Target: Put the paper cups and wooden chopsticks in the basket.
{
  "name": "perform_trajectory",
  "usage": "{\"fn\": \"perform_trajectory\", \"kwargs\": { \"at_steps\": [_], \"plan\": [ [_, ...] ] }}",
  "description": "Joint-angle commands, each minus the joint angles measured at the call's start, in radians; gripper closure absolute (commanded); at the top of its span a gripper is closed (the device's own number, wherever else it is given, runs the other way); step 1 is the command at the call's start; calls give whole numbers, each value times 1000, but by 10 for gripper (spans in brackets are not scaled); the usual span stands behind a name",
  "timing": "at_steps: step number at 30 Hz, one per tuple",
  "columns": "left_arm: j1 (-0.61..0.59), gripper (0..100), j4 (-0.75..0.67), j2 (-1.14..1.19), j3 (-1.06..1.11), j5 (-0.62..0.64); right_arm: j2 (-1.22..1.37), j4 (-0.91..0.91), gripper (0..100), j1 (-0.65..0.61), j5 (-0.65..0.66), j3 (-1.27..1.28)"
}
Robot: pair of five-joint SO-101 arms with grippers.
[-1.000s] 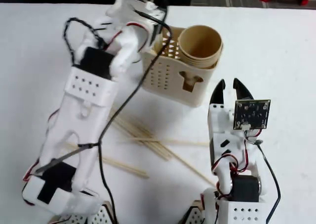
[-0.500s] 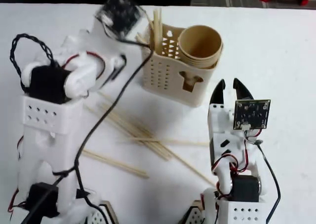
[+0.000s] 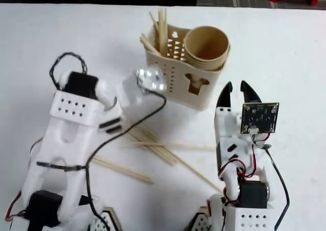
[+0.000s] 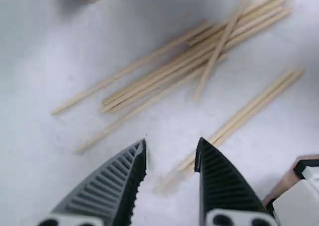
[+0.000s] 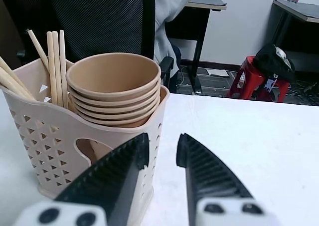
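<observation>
With the cups (image 3: 206, 46) stacked in the basket (image 3: 170, 83) at upper centre, the left pincer (image 4: 169, 158), held apart and empty, is best lowered astride a few loose chopsticks (image 4: 174, 71) lying on the tabletop (image 3: 285, 62) at lower centre, then closed squarely.

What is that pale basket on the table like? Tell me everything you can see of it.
The basket is a cream, plastic-looking caddy, its walls pierced by small holes and a cut-out handle slot. It stands upright on the white table. One side holds a nested stack of paper cups; the other holds several wooden chopsticks standing on end. The right gripper sits near it, not touching.
</observation>
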Motion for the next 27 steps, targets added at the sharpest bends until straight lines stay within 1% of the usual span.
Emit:
{"fn": "perform_trajectory", "kwargs": {
  "at_steps": [1,7,11,15,22,27],
  "plan": [
    [18,849,-58,-133,173,-92,-10,-25,890,12,9,-6],
    [94,849,-201,-294,500,-100,-10,-25,890,12,9,-6],
    [151,849,-252,-325,635,-118,-10,-25,890,12,11,-6],
    [197,849,-262,-289,715,-219,-10,-25,890,12,11,-6],
    [242,849,-407,-168,789,-227,-10,-25,890,12,11,-6],
    [271,849,-489,-22,789,-219,-10,-25,890,12,11,-6]
  ]
}}
